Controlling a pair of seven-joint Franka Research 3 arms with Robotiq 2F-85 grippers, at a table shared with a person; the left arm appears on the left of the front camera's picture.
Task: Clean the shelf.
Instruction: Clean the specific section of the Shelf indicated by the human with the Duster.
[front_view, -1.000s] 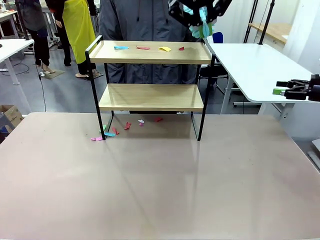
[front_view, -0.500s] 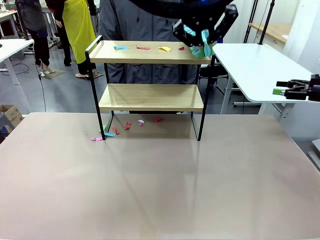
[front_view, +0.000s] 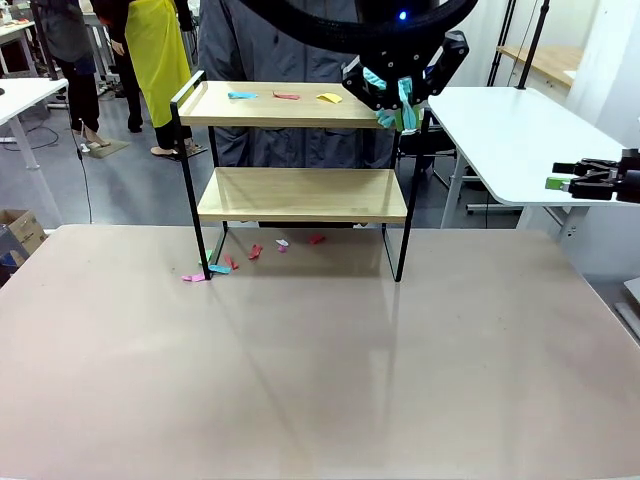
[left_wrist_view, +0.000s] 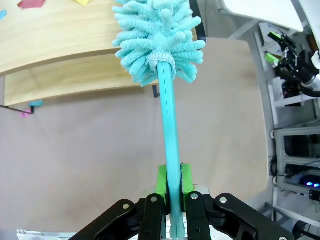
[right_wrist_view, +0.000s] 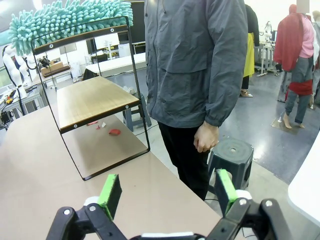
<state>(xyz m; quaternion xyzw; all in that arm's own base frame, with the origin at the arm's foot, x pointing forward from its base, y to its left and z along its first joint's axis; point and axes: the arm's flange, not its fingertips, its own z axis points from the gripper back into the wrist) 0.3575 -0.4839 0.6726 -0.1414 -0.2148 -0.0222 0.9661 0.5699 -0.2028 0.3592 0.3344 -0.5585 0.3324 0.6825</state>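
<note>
A teal duster (left_wrist_view: 157, 45) is pinched by the left gripper (left_wrist_view: 171, 176), its head seemingly pressed on the shelf (front_view: 300, 193); the right gripper (right_wrist_view: 168, 192) is spread.

White side table (front_view: 510, 140), grey floor (front_view: 130, 190), dark stool (right_wrist_view: 230, 152)

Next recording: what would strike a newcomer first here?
A fluffy teal duster, clamped in the left tool, sits at the right end of the shelf's top board. Coloured paper scraps lie on that board and on the table beneath, and a person in grey stands behind.
</note>
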